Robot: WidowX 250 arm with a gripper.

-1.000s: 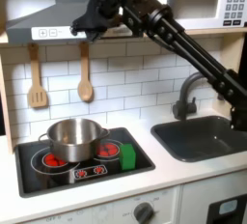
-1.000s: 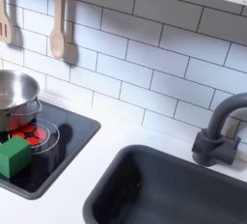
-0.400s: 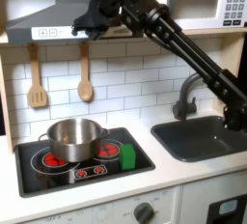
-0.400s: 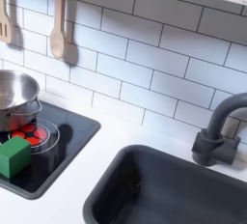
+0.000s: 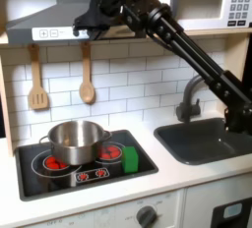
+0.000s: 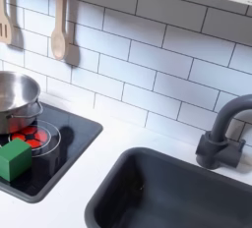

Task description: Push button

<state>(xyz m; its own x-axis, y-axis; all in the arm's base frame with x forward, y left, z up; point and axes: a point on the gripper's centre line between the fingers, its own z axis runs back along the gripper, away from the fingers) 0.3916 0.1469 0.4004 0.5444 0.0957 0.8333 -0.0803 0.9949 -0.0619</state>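
Note:
In the first exterior view, a row of small buttons (image 5: 54,32) sits on the white front strip of the grey range hood (image 5: 37,16) above the stove. My black arm reaches up and across from the first exterior view's right. The gripper (image 5: 80,28) is at the right end of that strip, beside the buttons. Its fingers are a dark blur against the hood, so I cannot tell whether they are open or shut, or whether they touch a button.
A steel pot (image 5: 75,140) and a green block (image 5: 130,158) sit on the black stove (image 5: 59,176). A spatula (image 5: 37,80) and a wooden spoon (image 5: 87,77) hang on the tiled wall. To the right are the sink (image 5: 212,139), faucet (image 5: 189,94) and microwave (image 5: 212,1).
The arm's lower links have shifted slightly to the first exterior view's left. The gripper stays at the hood's button strip. The second exterior view is unchanged.

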